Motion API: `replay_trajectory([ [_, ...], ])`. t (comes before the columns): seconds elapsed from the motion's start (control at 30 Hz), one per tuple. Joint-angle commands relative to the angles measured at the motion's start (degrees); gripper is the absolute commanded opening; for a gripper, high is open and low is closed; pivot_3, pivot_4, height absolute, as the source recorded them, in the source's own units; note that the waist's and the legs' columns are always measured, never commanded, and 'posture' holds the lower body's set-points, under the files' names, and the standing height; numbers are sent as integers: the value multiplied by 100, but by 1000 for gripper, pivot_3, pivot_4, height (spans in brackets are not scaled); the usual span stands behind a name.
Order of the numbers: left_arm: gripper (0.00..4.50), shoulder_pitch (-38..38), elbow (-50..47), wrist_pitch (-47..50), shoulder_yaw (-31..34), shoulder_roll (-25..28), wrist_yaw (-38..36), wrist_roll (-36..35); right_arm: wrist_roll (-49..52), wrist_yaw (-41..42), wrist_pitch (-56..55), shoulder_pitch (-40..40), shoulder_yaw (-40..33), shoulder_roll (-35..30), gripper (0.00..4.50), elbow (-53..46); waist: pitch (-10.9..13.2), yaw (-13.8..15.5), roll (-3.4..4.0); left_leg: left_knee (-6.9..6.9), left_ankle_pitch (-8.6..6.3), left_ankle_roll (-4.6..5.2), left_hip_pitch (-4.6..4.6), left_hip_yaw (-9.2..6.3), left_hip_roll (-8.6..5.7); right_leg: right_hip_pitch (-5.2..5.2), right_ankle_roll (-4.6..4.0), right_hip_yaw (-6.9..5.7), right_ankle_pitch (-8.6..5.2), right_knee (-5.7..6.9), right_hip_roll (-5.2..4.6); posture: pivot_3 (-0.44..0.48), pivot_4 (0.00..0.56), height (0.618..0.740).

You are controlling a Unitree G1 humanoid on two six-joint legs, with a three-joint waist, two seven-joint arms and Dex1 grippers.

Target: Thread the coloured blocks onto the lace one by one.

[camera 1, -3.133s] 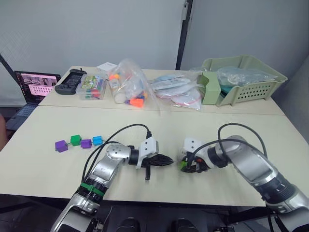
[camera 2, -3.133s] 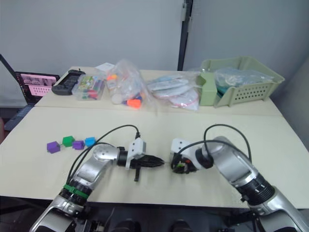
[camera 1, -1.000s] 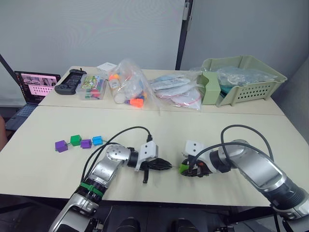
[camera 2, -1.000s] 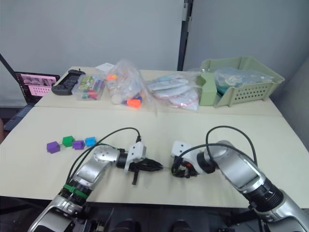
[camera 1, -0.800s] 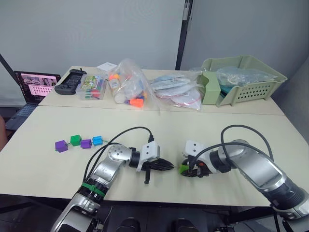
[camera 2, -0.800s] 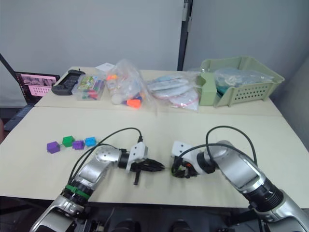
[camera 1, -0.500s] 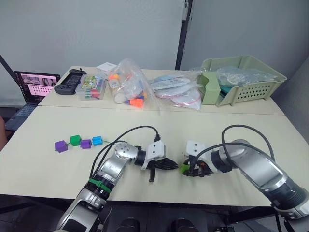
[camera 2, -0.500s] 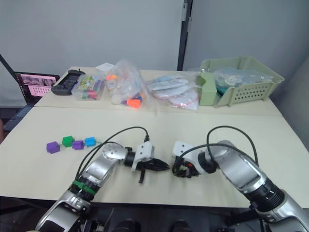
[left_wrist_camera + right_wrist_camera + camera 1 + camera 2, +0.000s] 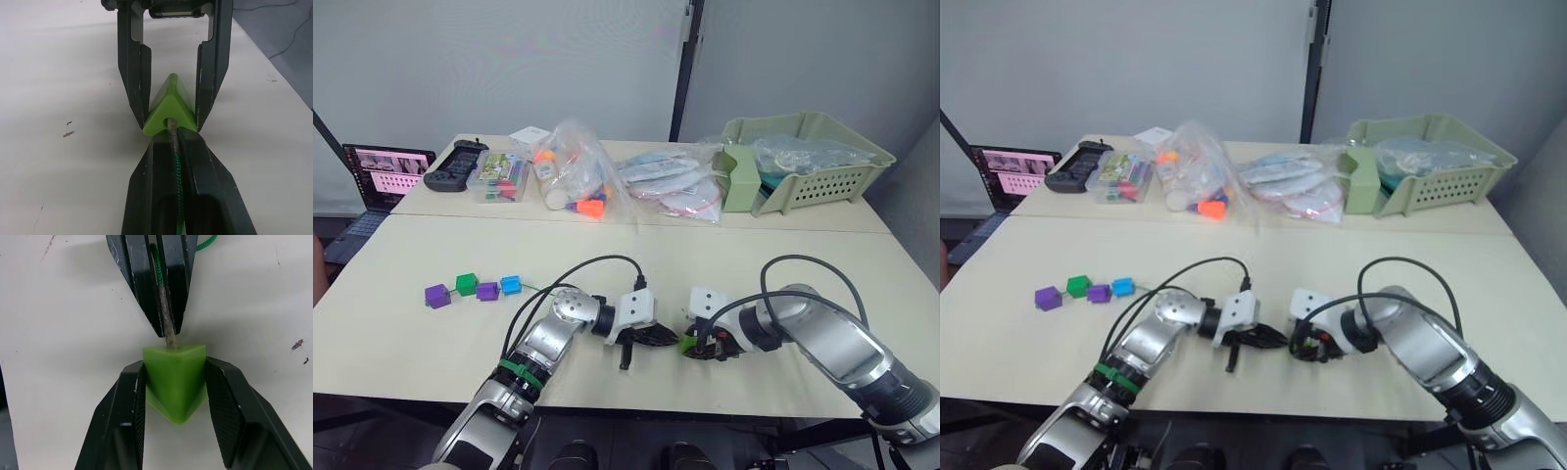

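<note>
Item 1, far left of table [image 9: 783, 255]: four coloured blocks in a row, purple [image 9: 436, 295], dark green [image 9: 466, 284], purple [image 9: 487, 291], blue [image 9: 511, 284]. A thin green cord appears to link them; judged already strung.

Item 2, left gripper [image 9: 172, 147]: fingers pinched fully together on the lace [image 9: 176, 172], just behind its stiff greyish tip [image 9: 171, 128]. The cord runs back between the fingers. The tip meets the hole in the near face of the block; how deep it sits cannot be told.

Item 3, light green block [image 9: 174, 369]: near the front edge of the table, between the two grippers, close above the surface.

Item 4, right gripper [image 9: 175, 382]: fingers closed partway, clamping the light green block by two opposite sides, hole face turned toward the left gripper.

Handling note, as judgement: keep the tip in line with the bore and the block steady; advance the lace straight and slowly. The grip sits so close to the tip that the left fingers will likely meet the block early, so a regrip further back may be needed. A skewed push could bend the tip or twist the block loose.
</note>
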Motion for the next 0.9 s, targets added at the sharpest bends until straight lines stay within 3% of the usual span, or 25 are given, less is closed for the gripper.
replay_trajectory([
  [0.03, 0, -172, -265, 183, -122, -92, 152, 133, -20, -16, -67, -73, 42, 26, 1268, -89, 0, 3, 0, 0, 0, 0, 0, 0, 0, 0, 0, 0, 0, 0, 0, 0, 150, 737],
  [0.5, 0, -164, -181, 385, -100, -209, 337, 244, -33, -54, -35, -13, 47, 52, 1268, -119, 0, 11, 0, 7, 0, 0, 5, -1, 0, 11, 1, 0, 0, -1, 1, 0, 150, 737],
  [0.77, 2596, -119, -590, 648, 130, 117, 148, -51, -31, -54, -39, 10, 39, 54, 1268, -113, 0, -6, 0, 1, 0, 0, 4, -2, 1, 6, 1, 0, 0, 0, 1, 0, 150, 737],
  [0.9, 2629, -91, -696, 628, 226, 372, -7, -201, -26, -52, -58, -1, 51, 61, 1268, -90, 0, -6, 0, 1, 0, 0, 4, -2, 1, 5, 1, 0, 0, 0, 1, 0, 150, 737],
])
